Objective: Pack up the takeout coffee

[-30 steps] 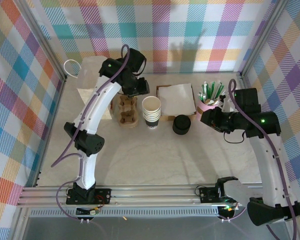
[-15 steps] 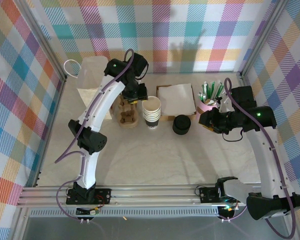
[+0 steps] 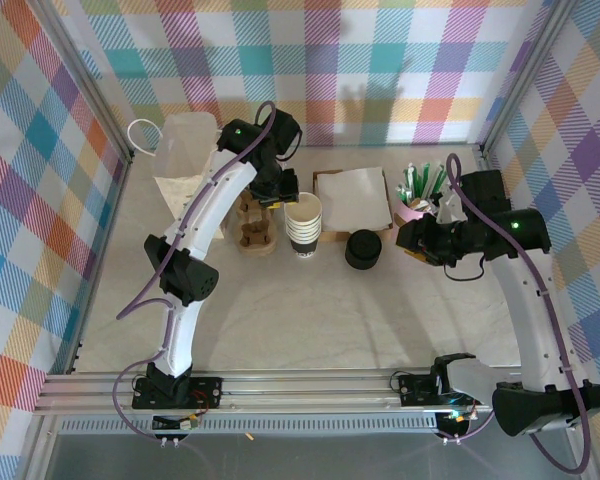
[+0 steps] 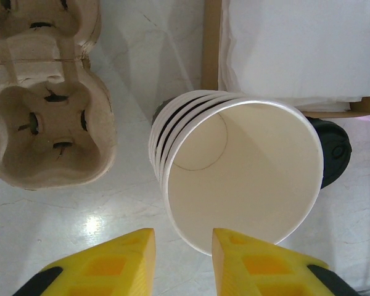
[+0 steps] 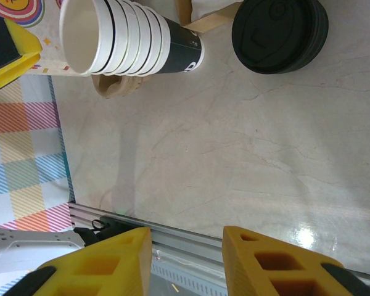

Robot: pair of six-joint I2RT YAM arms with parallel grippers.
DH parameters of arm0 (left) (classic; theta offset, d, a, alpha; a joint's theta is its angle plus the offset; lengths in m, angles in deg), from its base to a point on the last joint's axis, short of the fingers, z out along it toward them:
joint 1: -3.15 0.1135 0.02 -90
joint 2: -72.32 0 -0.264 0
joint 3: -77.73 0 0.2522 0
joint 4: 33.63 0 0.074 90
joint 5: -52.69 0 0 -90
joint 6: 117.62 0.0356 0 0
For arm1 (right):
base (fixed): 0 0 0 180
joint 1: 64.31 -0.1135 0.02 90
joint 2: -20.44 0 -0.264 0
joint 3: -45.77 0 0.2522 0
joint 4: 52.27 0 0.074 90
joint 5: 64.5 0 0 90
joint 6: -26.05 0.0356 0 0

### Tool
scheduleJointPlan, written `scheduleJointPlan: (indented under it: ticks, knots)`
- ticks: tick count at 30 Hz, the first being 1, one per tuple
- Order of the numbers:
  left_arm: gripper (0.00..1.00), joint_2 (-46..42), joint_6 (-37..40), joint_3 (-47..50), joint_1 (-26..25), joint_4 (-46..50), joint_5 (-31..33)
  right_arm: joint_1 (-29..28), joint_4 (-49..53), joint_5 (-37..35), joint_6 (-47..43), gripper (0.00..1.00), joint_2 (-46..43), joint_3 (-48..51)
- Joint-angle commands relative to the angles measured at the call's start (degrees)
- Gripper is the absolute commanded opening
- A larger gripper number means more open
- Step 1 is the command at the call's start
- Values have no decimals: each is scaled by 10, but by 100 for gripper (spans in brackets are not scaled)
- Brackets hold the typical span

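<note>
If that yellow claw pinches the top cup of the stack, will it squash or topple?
It would likely dent: the top cup looks like thin paper with an open rim. Empty inside, so probably very light. The stack of cups is tall and narrow-based, so a sideways shove might topple it.

You'll see stacked white cups (image 3: pixel 303 224) at centre frame, black lids (image 3: pixel 363 249) just right, a cardboard carrier (image 3: pixel 256 234) left, napkins (image 3: pixel 355 198) above, a paper bag (image 3: pixel 185 150) upper left.
</note>
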Motion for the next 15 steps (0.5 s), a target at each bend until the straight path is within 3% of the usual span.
scheduleJointPlan:
  ticks: [1,15]
  knots:
    - [29,12,10,-9,2,15,-4,-3,-4,15,-7,36,3,-7]
    - [27,25,20,-9,3,29,-7,-3,-13,30,-2,37,23,-19]
